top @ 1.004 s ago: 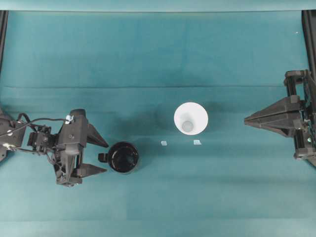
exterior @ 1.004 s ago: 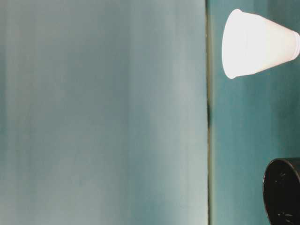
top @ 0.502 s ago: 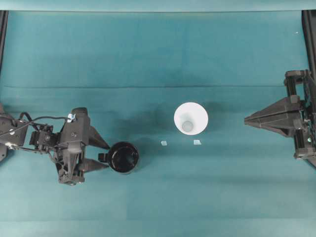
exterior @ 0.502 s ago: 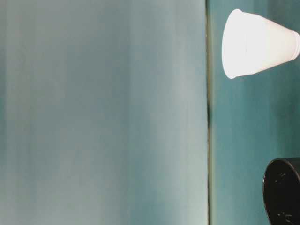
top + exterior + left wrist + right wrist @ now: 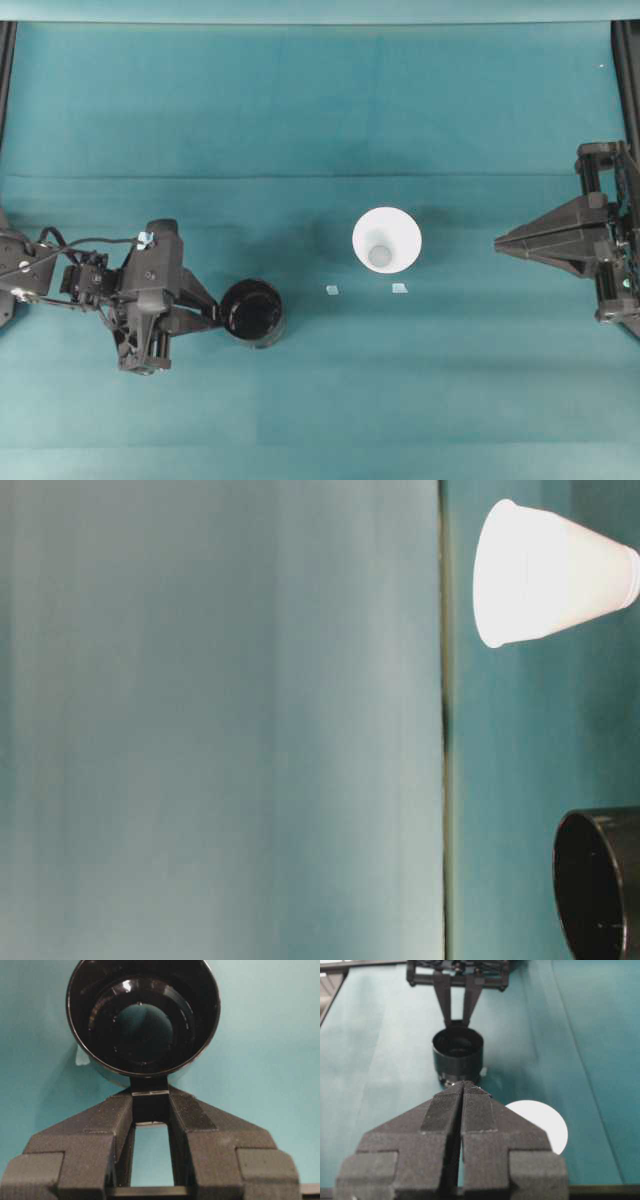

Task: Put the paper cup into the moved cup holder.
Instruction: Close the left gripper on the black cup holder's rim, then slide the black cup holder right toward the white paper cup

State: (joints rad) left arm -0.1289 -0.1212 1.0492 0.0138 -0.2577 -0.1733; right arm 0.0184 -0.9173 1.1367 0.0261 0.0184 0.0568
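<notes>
The white paper cup (image 5: 387, 240) stands upright on the teal cloth, right of centre; it also shows in the table-level view (image 5: 550, 575) and past my right gripper (image 5: 542, 1122). The glossy black cup holder (image 5: 252, 312) sits left of it, its small tab handle pointing at my left gripper (image 5: 212, 316). In the left wrist view the cup holder (image 5: 143, 1015) fills the top, and my left gripper (image 5: 150, 1096) has both jaws pressed against the tab. My right gripper (image 5: 498, 241) rests far right, shut and empty (image 5: 464, 1084), pointing toward the cup holder (image 5: 458, 1052).
Two small pale squares (image 5: 332, 290) (image 5: 399, 288) lie on the cloth just in front of the paper cup. Black frame posts (image 5: 628, 80) stand at the table's side edges. The cup holder (image 5: 600, 885) shows at the lower right of the table-level view.
My left gripper's jaws have come together from wide open onto the holder's tab handle. The holder has shifted slightly. The right arm and the paper cup have not moved.
</notes>
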